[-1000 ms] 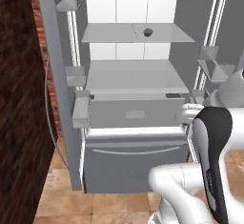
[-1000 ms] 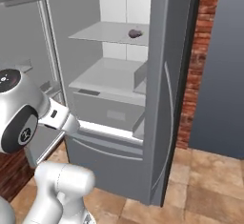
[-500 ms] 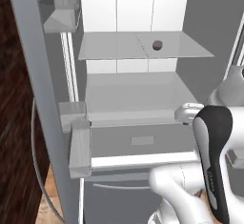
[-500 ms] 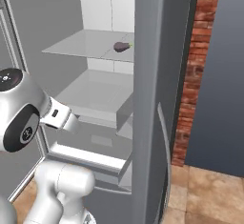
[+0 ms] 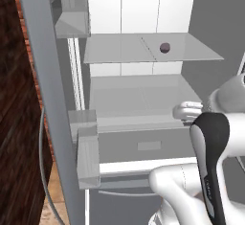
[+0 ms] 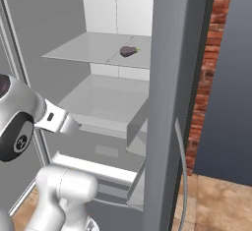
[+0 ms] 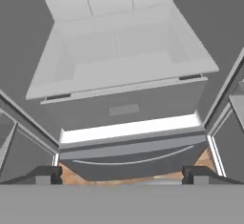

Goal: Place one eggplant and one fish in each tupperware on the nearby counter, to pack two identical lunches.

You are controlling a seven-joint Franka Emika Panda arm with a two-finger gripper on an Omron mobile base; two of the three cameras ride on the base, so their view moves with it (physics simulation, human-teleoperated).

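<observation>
A: Hand view first. What is the gripper [image 7: 121, 175] doing?

B: Its two dark fingertips [image 7: 40, 174] stand far apart at the bottom edge, with nothing between them. The jaws are spread wide and empty. Beyond them is the open fridge [image 7: 124, 108]: a grey drawer front [image 7: 128, 108] with a small flat label, a pale bin above it, and a strip of tan floor [image 7: 71, 174] below the lowest drawer.

A: And the eggplant?

B: One eggplant [image 5: 165, 47] lies on the upper glass shelf [image 5: 119, 51] of the fridge. In the left base view it is a small dark purple lump towards the right half of that shelf, well back from the front edge. In the right base view the same eggplant [image 6: 128, 51] lies on its side near the shelf's middle, with a little green at one end.

A: Where is the arm against that shelf?

B: Below it. In the left base view the white arm [image 5: 210, 142] sits level with the drawer under the lower shelf [image 5: 139, 99], well apart from the eggplant.

A: Anything beside the fridge?

B: A brick wall [image 5: 19, 123] to the left of the fridge in the left base view, and door bins [image 5: 86, 152] on the open left door [image 5: 48, 99]. In the right base view the open right door [image 6: 170, 102] stands edge-on with brick behind it.
</observation>
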